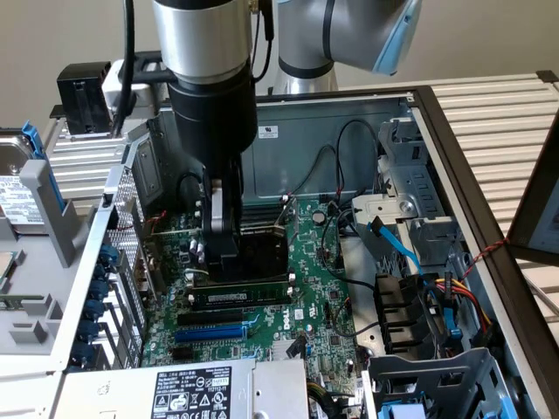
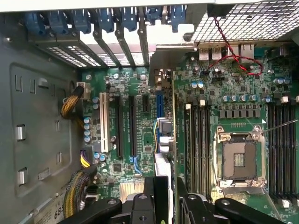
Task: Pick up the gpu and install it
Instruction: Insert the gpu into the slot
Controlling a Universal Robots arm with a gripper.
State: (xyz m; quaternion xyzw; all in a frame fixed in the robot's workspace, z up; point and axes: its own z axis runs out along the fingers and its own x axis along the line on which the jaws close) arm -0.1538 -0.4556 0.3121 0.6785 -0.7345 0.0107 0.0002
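My gripper (image 1: 223, 262) reaches straight down into the open computer case and is shut on the gpu (image 1: 253, 292). The card stands on edge, a dark strip with a green board edge, over the expansion slots of the green motherboard (image 1: 323, 297). It sits just beyond a black slot (image 1: 210, 316) and a blue slot (image 1: 210, 333). In the wrist view the gpu (image 2: 173, 116) shows edge-on as a thin green line running from between my gripper (image 2: 170, 203) fingers toward the case's rear slot openings. Whether its connector sits in a slot is hidden.
The empty CPU socket (image 2: 238, 158) and memory slots (image 2: 196, 140) lie beside the card. Blue slot-cover tabs (image 2: 93, 18) line the case's rear wall. The power supply (image 1: 201, 388), a drive cage (image 1: 437, 375) and loose cables (image 1: 437, 297) crowd the case.
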